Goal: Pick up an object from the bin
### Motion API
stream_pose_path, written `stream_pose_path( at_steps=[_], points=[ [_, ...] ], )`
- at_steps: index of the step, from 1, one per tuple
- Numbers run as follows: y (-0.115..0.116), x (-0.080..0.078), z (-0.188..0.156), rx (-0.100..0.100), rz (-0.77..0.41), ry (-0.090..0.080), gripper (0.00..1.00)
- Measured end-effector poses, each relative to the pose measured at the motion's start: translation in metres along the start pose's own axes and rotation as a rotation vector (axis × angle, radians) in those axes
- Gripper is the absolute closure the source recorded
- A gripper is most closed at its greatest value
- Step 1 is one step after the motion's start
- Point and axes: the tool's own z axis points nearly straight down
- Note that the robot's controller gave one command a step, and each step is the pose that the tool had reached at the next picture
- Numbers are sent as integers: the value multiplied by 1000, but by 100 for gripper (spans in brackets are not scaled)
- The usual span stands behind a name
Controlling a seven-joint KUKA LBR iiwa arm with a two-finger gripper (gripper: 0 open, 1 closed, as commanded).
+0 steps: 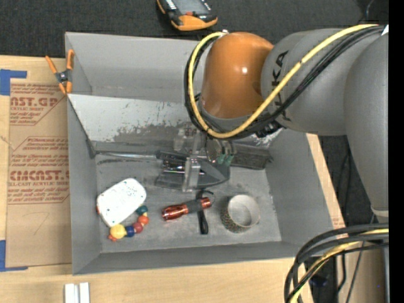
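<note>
The gripper hangs low over the middle of the grey metal bin; whether it is open or closed, or has hold of anything, cannot be told. Just on its near side lie a shiny red metal cylinder and a thin black stick. A brown tape roll sits to the right of them. A white rounded plastic case lies at the near left, with coloured beads touching it.

Across the top of the frame you see a dark floor (a small orange and black device lies on it, upper centre); along the bottom edge runs a pale wooden tabletop.
</note>
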Motion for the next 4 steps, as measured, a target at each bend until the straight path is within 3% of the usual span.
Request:
stream_pose_path(
  at_steps=[1, 2, 3, 4],
  points=[
    [-1, -2, -5, -1, 1, -8, 0],
    [-11, 79, 114, 0, -189, -5, 0],
    [-30, 2, 50, -9, 172, 9, 0],
    [-15, 71, 108, -2, -147, 17, 0]
  ],
)
